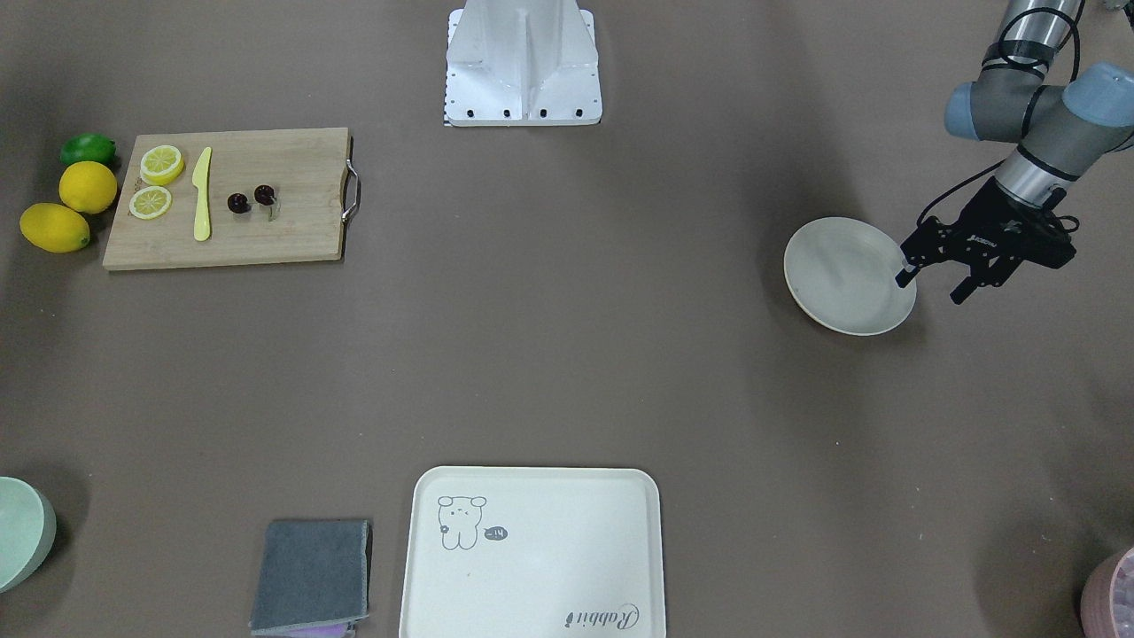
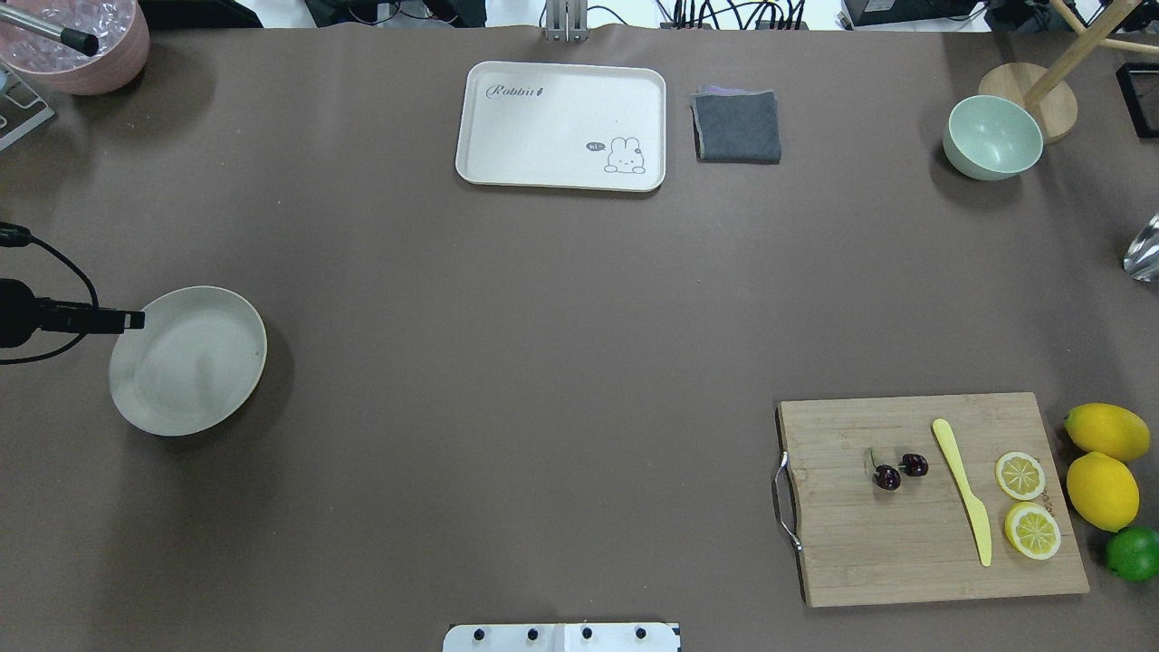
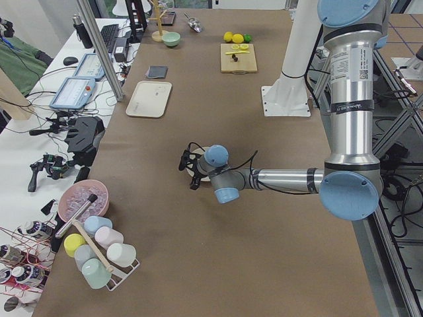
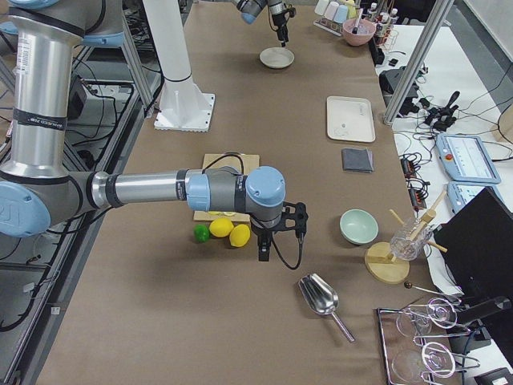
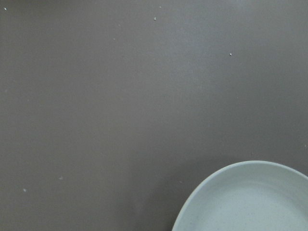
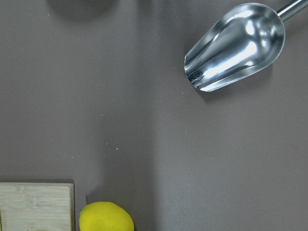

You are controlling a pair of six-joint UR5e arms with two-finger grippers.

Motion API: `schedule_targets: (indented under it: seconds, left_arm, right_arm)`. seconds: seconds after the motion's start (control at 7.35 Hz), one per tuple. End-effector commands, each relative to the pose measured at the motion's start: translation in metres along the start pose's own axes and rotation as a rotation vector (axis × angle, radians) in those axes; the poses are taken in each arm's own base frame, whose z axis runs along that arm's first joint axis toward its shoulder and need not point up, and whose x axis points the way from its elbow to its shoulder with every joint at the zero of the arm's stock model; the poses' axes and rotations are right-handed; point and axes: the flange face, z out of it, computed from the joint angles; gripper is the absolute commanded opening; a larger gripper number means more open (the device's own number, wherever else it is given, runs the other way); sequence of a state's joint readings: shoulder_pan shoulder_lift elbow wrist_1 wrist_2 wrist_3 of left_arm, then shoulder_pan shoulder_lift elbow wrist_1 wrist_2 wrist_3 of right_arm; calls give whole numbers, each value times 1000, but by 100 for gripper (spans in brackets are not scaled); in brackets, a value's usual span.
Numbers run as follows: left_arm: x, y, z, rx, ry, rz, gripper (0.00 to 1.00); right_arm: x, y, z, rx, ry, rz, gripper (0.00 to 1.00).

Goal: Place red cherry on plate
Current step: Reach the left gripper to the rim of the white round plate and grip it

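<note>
In the front-facing view, the red cherry [image 1: 251,199], a glossy dark pair on thin stems, is seen lying on a wooden cutting board [image 1: 292,230], between a yellow plastic knife [image 1: 203,195] and the board's metal handle. Two lemon slices [image 1: 161,164] are laid on the same board. The round, shallow, off-white plate [image 1: 837,266] is set far across the brown tabletop [image 1: 567,354]. The left tool [image 1: 930,288] is held at the plate's edge with its black fingers spread apart, one over the rim, gripping nothing.

In the overhead view, only one finger of the left tool is shown at the frame's edge. A pink tub [image 2: 77,45] is filled with clear, ice-like pieces, and a dark handle is stuck in it. A smooth pale green bowl [image 2: 993,136] and a cream rectangular tray [image 2: 561,127] with a rabbit drawing are seen, with a folded grey cloth [image 2: 736,127] beside the tray.

From the left end, the plate is largely hidden behind the left wrist.

From the right end, the right tool [image 4: 276,241] is seen near the whole lemons [image 4: 231,233]; it is open. A shiny metal scoop [image 4: 321,298] lies nearby.

In the left wrist view, a curved part of the plate is cut off at the lower right.

In the right wrist view, the scoop, one lemon and a board corner are all cut by the frame.
</note>
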State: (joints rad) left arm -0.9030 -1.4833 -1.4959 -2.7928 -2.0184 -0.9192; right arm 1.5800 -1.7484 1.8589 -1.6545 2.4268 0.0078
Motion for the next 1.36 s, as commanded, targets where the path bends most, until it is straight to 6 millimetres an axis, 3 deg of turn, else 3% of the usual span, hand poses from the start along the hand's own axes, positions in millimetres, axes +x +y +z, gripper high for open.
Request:
schedule_targets:
  seconds: [0.0, 0.14, 0.41, 0.68, 0.95, 1.22]
  left_arm:
    - [-4, 8, 7, -16, -9, -6, 83]
    - [-7, 9, 8, -20, -14, -10, 66]
    - [-13, 16, 12, -58, -12, -19, 45]
    - [-11, 17, 14, -84, -1, -26, 0]
    - [6, 20, 10, -177, 97, -18, 0]
    - [1, 10, -1, -183, 120, -32, 0]
  right_arm:
    - [0, -1, 0, 1, 0, -1, 100]
    - [1, -1, 1, -1, 0, 2, 100]
    - [1, 0, 1, -2, 2, 3, 100]
    - [1, -1, 1, -1, 2, 2, 100]
    - [0, -1, 0, 1, 2, -1, 100]
    - [-1, -1, -1, 3, 0, -3, 100]
